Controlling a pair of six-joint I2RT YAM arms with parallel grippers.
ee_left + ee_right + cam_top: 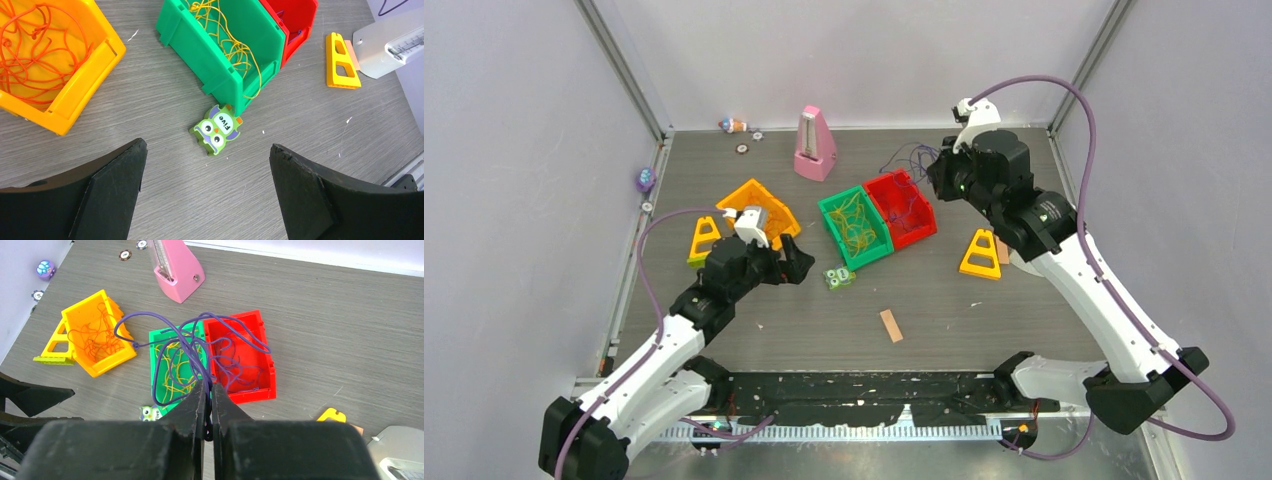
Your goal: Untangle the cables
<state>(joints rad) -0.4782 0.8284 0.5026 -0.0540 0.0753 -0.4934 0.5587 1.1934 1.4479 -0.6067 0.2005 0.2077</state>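
Note:
My right gripper (210, 385) is shut on the dark purple cable (195, 347) and holds it up above the red bin (260, 340). The cable's loops hang over the red bin and the green bin (157, 337), and part of it lies inside the red bin. The yellow-green cable (227, 35) lies in the green bin (210, 55), with one loop over its front edge. The orange cable (35, 60) lies in the orange bin (82, 95). My left gripper (207, 146) is open and empty, low over the table in front of the bins (796, 262).
A green owl tile (216, 131) lies just before the green bin. A pink metronome (814, 145) stands at the back. Yellow triangle pieces lie at the right (980, 255) and left (704, 240). A small wooden block (891, 325) lies near the front. Small trinkets (734, 126) lie at the back left.

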